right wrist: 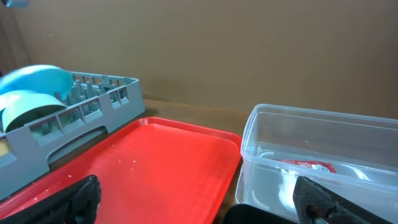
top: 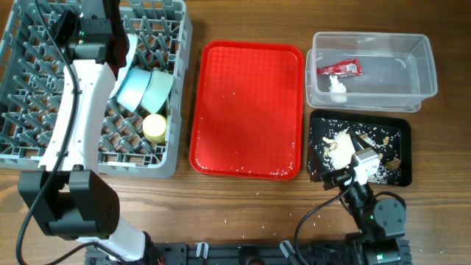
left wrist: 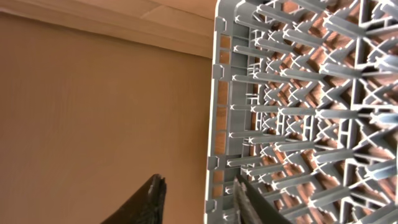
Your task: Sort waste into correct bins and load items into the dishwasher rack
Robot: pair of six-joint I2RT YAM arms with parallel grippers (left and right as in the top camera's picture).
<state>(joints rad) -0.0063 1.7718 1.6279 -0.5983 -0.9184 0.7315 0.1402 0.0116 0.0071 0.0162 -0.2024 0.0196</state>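
**Dishwasher rack** — upper left of the overhead frame. Two pale blue-green bowls stand on edge side by side between the pegs. The yellow cup sits just below them, near the rack's right wall. The bowls look rigid, smooth and light. A glossy wall is likely to slip in a flat pinch, so take hold across the rim with one finger inside and one outside. The cup is small and probably light; grip it across its wall.

**Clear tub** — upper right. It holds the red sauce packet with the white scrap just below it. Both look thin and soft; pinch them at an edge or corner.

**Black tray** — lower right. It holds the beige crumbs, which are loose and likely to break up. Tip or sweep them instead of gripping them. The red tray at centre carries only a few pale specks.

**Left gripper**: over the rack, fingers apart, nothing between them.

**Right gripper**: above the black tray, fingers wide apart and empty, facing the red tray and the tub.

The plate stands on edge in the rack, left of the bowls; the fork and spoon cannot be made out in any view
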